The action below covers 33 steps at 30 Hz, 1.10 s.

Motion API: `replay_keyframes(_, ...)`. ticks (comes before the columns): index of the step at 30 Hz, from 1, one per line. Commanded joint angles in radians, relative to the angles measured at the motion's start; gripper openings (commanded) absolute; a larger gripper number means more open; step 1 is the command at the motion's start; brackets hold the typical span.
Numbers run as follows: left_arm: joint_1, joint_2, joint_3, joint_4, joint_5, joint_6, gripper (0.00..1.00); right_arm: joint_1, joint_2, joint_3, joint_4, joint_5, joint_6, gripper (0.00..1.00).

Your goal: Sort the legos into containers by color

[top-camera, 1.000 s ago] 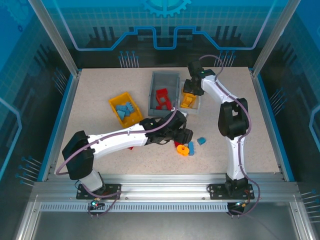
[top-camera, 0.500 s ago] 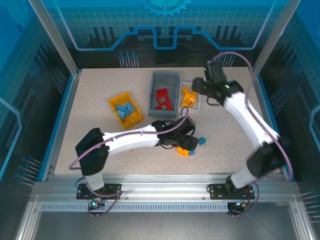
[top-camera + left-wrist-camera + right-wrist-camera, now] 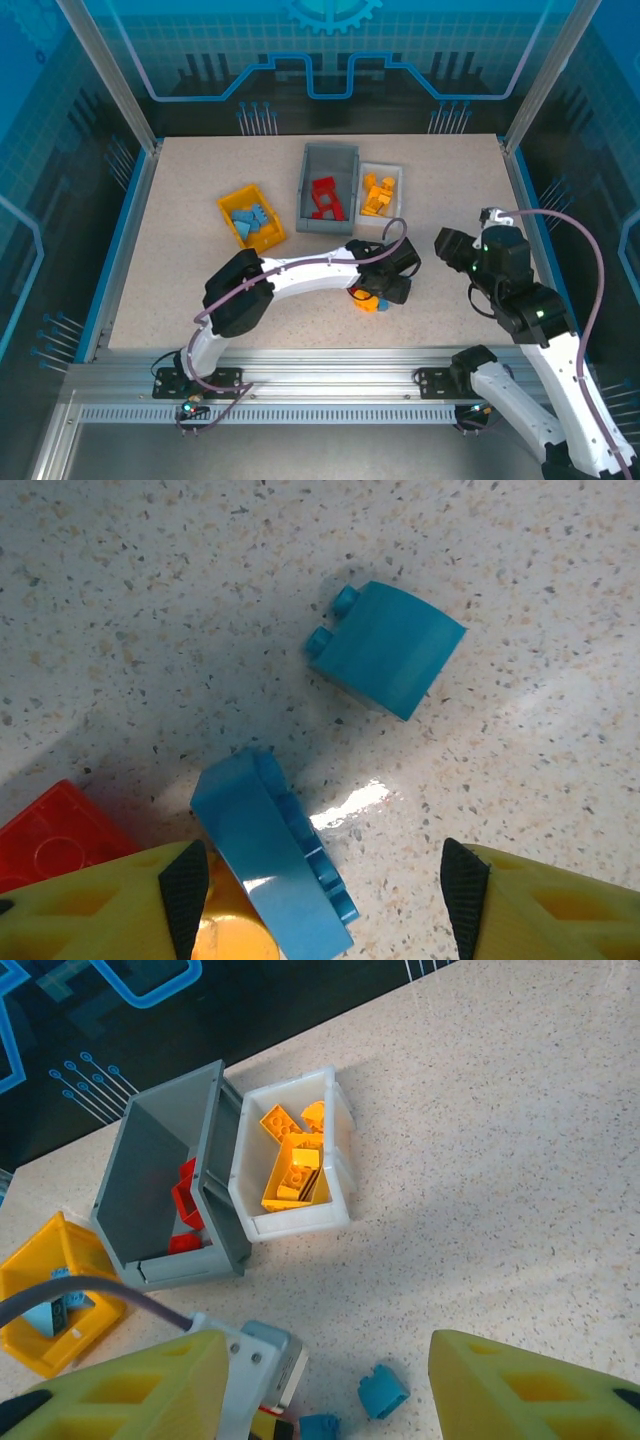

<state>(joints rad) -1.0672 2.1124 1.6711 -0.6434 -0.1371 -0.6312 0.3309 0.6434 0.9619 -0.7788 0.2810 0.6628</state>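
Containers: three, open-topped, across the far half of the desk. Yellow bin [image 3: 227,212], small, toward the left, standing apart, with about three blue bricks. Grey bin [image 3: 331,160], larger and deeper, at the middle, with at least two red pieces. White translucent bin [image 3: 395,175], small, touching the grey bin's right wall, with several orange pieces. Loose legos: four, bunched toward the near edge, around the middle. Curved-top blue brick [image 3: 392,660], two studs showing at one end. Second blue brick [image 3: 262,845], tipped on its side. Red brick [image 3: 50,832] and orange piece [image 3: 235,938], partly hidden beside it. Left gripper [image 3: 322,892]: spread wide over the desk, nothing clamped, tipped blue brick lying between the black pads [image 3: 184,892], nearer one of them. Right gripper [image 3: 325,1360]: spread wide, empty, raised near the right edge. Open room: bare desk along the left edge, the far right corner and the right edge.
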Motion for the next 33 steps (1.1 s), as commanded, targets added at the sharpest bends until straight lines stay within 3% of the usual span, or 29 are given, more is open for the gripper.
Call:
replay_keyframes(1, -0.008, 0.032, 0.045, -0.072, -0.031, -0.028, 0.67, -0.010, -0.010, -0.018, -0.063, 0.010, 0.020, 0.56)
replay_keyframes(10, -0.015, 0.066, 0.079, -0.097, -0.061, -0.025, 0.66, -0.011, 0.005, -0.023, -0.053, -0.011, 0.026, 0.55)
replay_keyframes(21, -0.015, 0.155, 0.167, -0.129, -0.054, 0.006, 0.56, -0.010, -0.011, -0.010, -0.071, -0.002, 0.026, 0.56)
replay_keyframes(28, -0.042, 0.208, 0.227, -0.145, -0.051, 0.037, 0.48, -0.011, -0.022, -0.017, -0.077, 0.003, 0.033, 0.56)
replay_keyframes(33, -0.042, 0.221, 0.231, -0.146, -0.080, 0.054, 0.33, -0.010, -0.033, -0.008, -0.090, 0.010, 0.034, 0.56)
